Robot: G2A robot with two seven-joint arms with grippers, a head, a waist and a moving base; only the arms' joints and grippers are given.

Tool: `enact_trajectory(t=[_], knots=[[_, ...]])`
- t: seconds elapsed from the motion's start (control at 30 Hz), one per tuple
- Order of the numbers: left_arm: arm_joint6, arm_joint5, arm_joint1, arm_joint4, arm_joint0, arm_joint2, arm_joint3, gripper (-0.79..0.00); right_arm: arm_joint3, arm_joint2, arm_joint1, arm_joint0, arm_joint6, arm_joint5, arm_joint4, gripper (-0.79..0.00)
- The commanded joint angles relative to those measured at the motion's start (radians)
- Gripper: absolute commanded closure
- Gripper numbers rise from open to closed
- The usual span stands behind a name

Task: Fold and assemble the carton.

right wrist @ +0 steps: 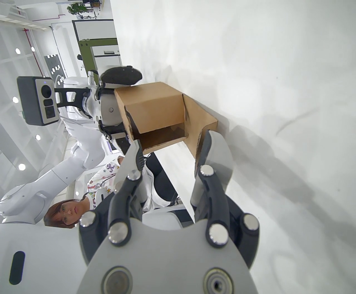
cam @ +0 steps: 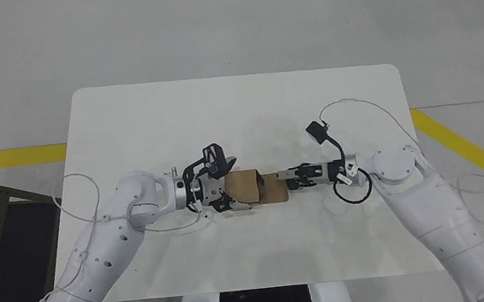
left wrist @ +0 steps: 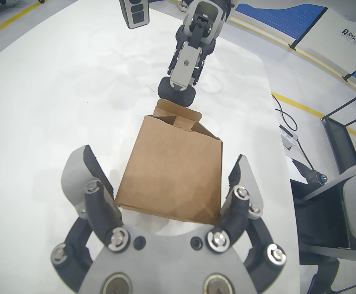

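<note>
Carton [cam: 250, 187] lies on its side on the white table [cam: 132, 118], between both arms. The left gripper [left wrist: 164, 153] is open around one end. The right gripper [right wrist: 173, 137] stands spread, one finger touching the flap [right wrist: 198, 122] at the open end.

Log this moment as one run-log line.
left gripper: open around carton end | right gripper: open, fingertip at opposite end flap | carton: on table, flap end unclosed
</note>
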Motion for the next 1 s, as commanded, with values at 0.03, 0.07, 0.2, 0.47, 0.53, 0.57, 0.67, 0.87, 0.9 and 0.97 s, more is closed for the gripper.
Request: enact_trajectory(t=[0.03, 0.07, 0.2, 0.47, 0.53, 0.57, 0.67, 0.87, 0.9, 0.97], knots=[[-0.003, -0.002, 0.002, 0.002, 0.006, -0.005, -0.005, -0.785, 0.025, -0.014, -0.006, 0.019, -0.001, -0.018, 0.005, -0.391], [-0.004, -0.002, 0.003, 0.002, 0.008, -0.007, -0.006, -0.785, 0.029, -0.015, -0.007, 0.023, -0.003, -0.023, 0.007, -0.391], [0.007, -0.005, 0.006, 0.003, 0.013, -0.020, -0.021, -0.785, 0.019, 0.003, -0.002, 0.021, -0.002, -0.027, 0.006, -0.465], [-0.006, -0.042, 0.022, 0.032, 0.034, -0.067, -0.055, -0.785, -0.069, 0.076, 0.026, -0.060, 0.027, 0.011, -0.002, -0.582], [-0.006, -0.052, 0.025, 0.048, 0.043, -0.073, -0.061, -0.785, -0.093, 0.090, 0.031, -0.086, 0.024, 0.019, 0.000, -0.579], [-0.005, -0.056, 0.026, 0.055, 0.047, -0.075, -0.063, -0.785, -0.104, 0.097, 0.034, -0.099, 0.019, 0.022, 0.001, -0.579], [-0.002, -0.064, 0.028, 0.076, 0.054, -0.071, -0.077, -0.785, -0.133, 0.115, 0.040, -0.132, 0.008, 0.025, 0.002, -0.570], [-0.008, -0.021, 0.024, 0.112, 0.058, -0.053, -0.080, -0.785, -0.146, 0.132, 0.046, -0.166, 0.004, 0.002, 0.016, -0.576], [-0.009, -0.015, 0.024, 0.112, 0.057, -0.051, -0.079, -0.785, -0.144, 0.128, 0.046, -0.161, 0.013, -0.011, 0.011, -0.585], [-0.010, -0.003, 0.023, 0.115, 0.056, -0.049, -0.077, -0.785, -0.126, 0.120, 0.044, -0.150, 0.016, -0.024, 0.015, -0.594]])
